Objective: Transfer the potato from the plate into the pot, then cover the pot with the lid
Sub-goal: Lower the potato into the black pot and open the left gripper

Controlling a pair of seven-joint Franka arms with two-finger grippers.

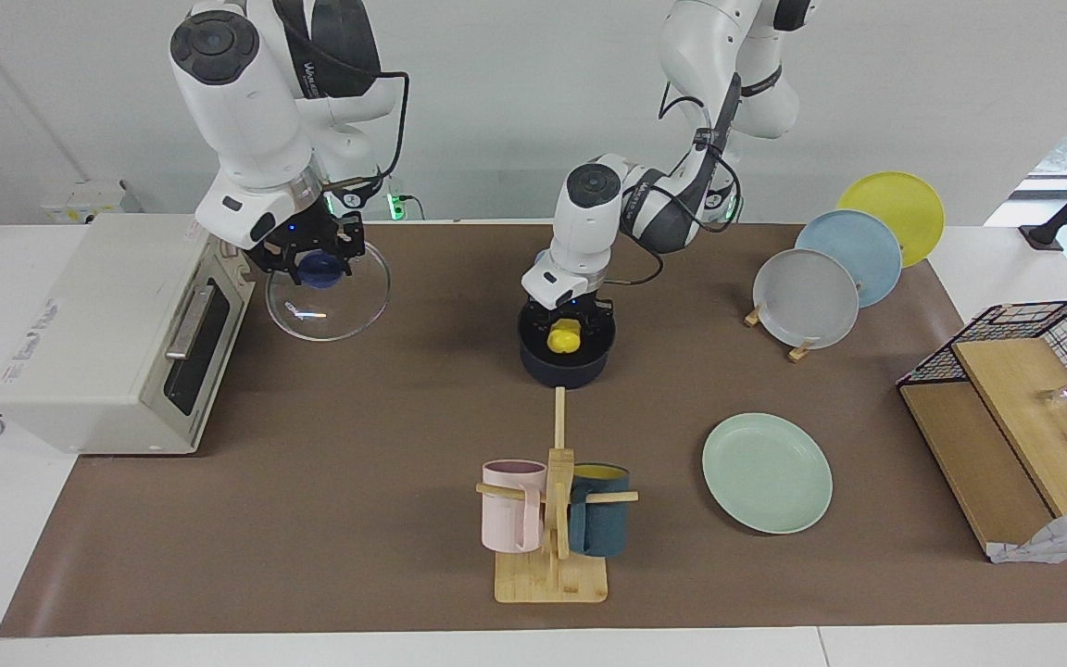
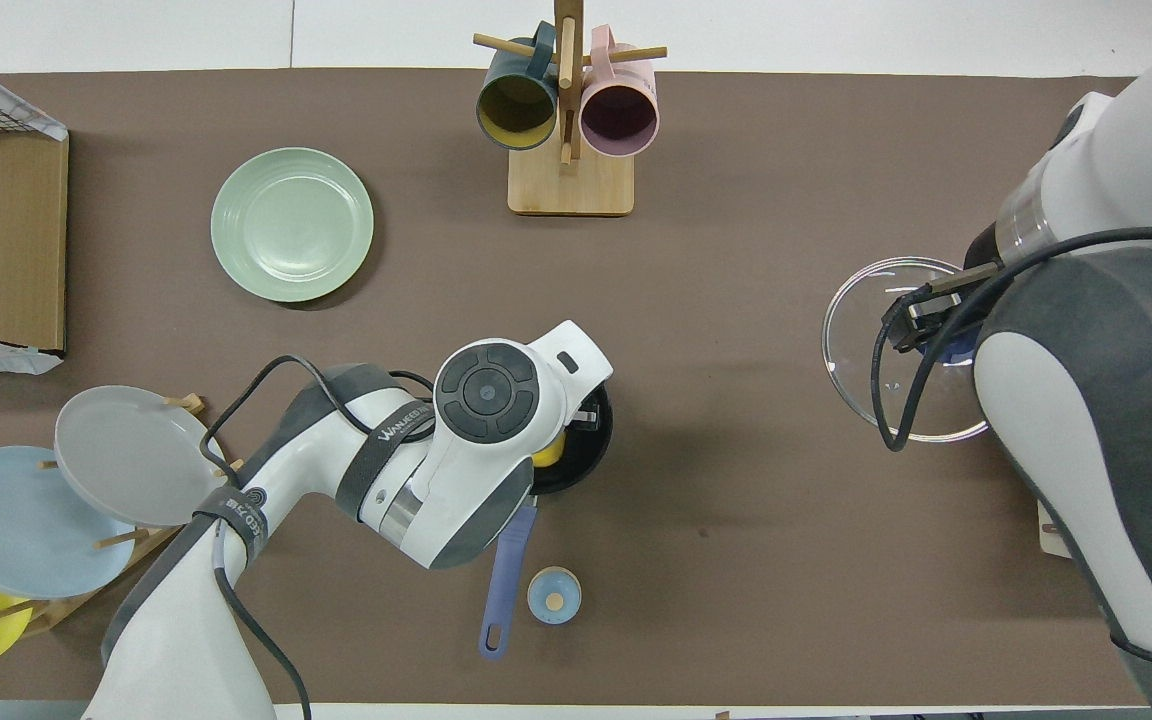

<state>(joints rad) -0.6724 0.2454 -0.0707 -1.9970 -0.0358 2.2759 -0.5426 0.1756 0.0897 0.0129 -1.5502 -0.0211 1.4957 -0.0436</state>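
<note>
The yellow potato [image 1: 565, 338] is inside the dark navy pot [image 1: 563, 369], near the middle of the mat. My left gripper [image 1: 569, 318] holds the potato there, with a finger on each side. In the overhead view my left wrist covers most of the pot [image 2: 588, 455]; a bit of potato [image 2: 547, 452] and the blue handle [image 2: 504, 580] show. My right gripper [image 1: 315, 261] is shut on the blue knob of the glass lid [image 1: 330, 301] and holds it raised in front of the toaster oven. The mint-green plate [image 1: 767, 472] lies bare.
A white toaster oven [image 1: 117, 333] stands at the right arm's end. A wooden mug rack [image 1: 552, 528] holds a pink and a teal mug. A plate rack [image 1: 830, 269] and a wire basket [image 1: 1024, 398] stand at the left arm's end. A small blue-and-tan dome [image 2: 553, 595] sits beside the pot handle.
</note>
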